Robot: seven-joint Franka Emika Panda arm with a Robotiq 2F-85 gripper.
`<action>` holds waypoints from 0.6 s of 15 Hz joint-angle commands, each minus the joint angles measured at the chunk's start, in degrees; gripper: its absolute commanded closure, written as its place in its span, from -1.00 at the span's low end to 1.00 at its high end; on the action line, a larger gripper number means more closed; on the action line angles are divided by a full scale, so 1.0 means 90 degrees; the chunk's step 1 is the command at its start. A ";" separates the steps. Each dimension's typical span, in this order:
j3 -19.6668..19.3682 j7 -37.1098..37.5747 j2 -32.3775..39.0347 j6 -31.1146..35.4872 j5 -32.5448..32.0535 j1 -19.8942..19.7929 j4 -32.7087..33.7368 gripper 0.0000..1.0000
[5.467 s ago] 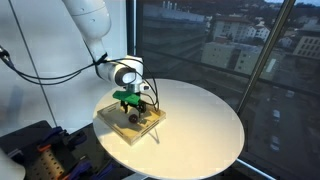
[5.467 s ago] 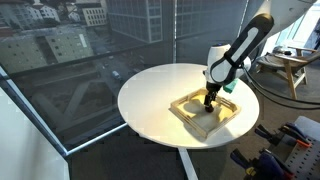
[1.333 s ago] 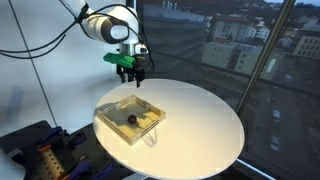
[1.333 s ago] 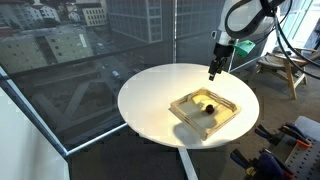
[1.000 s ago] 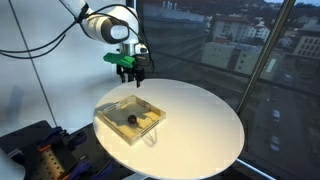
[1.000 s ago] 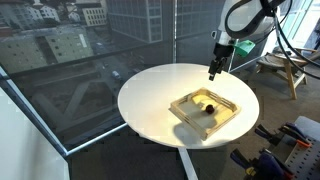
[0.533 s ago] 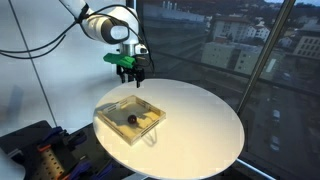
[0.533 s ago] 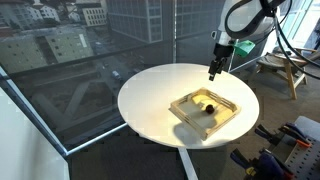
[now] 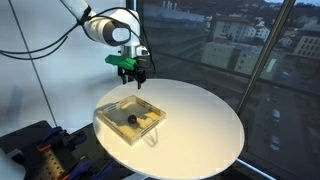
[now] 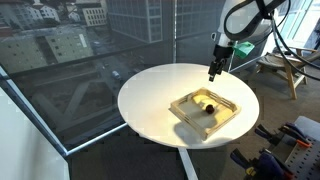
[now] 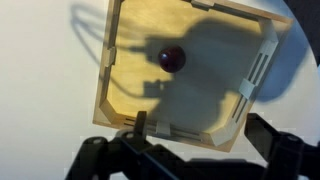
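Your exterior views: raised, on different sides of round white table (image 9: 200, 120) (image 10: 150, 100), sharing square wooden tray (image 9: 140, 110) (image 10: 222, 112). Wrist view: close, straight down onto tray (image 11: 210, 90).

Tray (image 11: 210, 92): pale, bare-looking plywood, matt, with faint grain on floor and walls. Small ball (image 11: 172, 58) in the tray: dark red, smooth, slight sheen; its material cannot be determined at this resolution. Table (image 9: 205, 118): white top, smooth, matt. Arm (image 9: 104, 27): white glossy plastic shell. Gripper (image 9: 131, 75): matt black body with green plastic parts.
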 commanded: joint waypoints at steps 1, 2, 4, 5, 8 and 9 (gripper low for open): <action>-0.0054 0.0072 0.0171 0.0073 0.0001 -0.0038 0.0178 -1.00; -0.0065 0.0060 0.0203 0.0095 0.0022 -0.0049 0.0193 -1.00; -0.0082 0.0047 0.0274 0.0128 0.0037 -0.0074 0.0224 -1.00; -0.0089 0.0032 0.0318 0.0156 0.0044 -0.0085 0.0237 -1.00; -0.0104 0.0036 0.0444 0.0189 0.0035 -0.0119 0.0282 -1.00; -0.0104 0.0035 0.0483 0.0194 0.0039 -0.0131 0.0296 -1.00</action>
